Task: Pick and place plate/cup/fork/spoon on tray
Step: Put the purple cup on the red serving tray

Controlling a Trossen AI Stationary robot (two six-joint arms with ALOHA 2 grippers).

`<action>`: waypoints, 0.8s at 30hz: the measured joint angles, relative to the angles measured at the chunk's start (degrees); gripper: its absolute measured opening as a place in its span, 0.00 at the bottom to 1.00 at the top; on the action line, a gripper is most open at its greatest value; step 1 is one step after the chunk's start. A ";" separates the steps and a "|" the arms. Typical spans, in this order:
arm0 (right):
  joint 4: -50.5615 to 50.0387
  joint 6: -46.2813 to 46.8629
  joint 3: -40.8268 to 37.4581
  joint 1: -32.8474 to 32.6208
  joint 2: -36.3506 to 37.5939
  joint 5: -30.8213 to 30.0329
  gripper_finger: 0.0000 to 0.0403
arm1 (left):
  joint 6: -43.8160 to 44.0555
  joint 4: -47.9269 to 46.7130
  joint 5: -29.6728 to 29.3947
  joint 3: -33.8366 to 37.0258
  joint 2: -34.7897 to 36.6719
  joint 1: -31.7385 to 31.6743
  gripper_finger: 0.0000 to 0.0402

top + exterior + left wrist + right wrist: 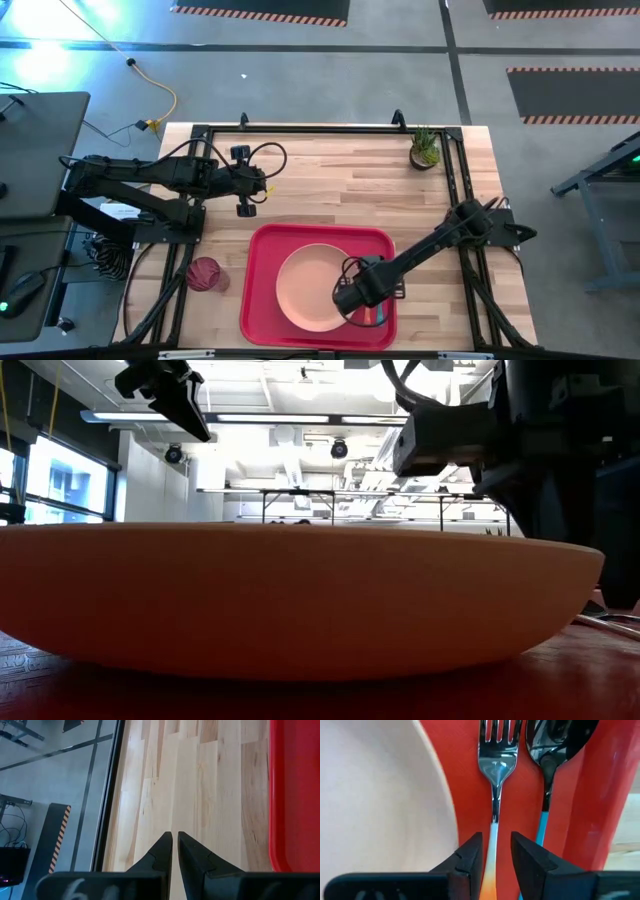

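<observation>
The right gripper [495, 851] hovers with jaws released astride the fork [494, 775], which lies beside the spoon [555, 750] and plate [312, 287] on the tray [262, 290] at lower centre. The cup [204, 274] stands on the desk [340, 180] left of it. The left gripper [174, 845], jaws clenched, waits upper left.

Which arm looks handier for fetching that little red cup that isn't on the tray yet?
The left. The cup stands off the tray on the left arm's side. The left end effector hovers, free, while the right end effector is at the fork, across the plate.
</observation>
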State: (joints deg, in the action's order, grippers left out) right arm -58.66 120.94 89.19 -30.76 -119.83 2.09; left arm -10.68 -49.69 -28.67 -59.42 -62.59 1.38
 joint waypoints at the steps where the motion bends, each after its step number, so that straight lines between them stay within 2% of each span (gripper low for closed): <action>1: 0.02 0.01 0.00 0.00 0.38 0.00 0.23 | 0.02 -0.01 0.00 0.00 0.00 0.01 0.05; 11: -6.35 0.06 0.00 -0.04 6.44 -1.55 0.23 | 2.07 -0.01 -0.74 0.00 0.00 -0.02 0.05; 18: -10.66 -0.62 0.00 0.05 10.52 -8.96 0.23 | 3.30 -0.05 -0.69 0.00 0.00 -1.72 0.05; 24: -15.51 -1.80 0.00 0.74 14.53 -16.47 0.23 | 9.98 -1.02 6.44 0.00 0.00 -6.69 0.13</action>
State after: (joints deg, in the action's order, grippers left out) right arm -74.17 119.14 89.19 -30.02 -105.31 -14.37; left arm -0.70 -50.71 -22.23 -59.42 -62.59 -5.31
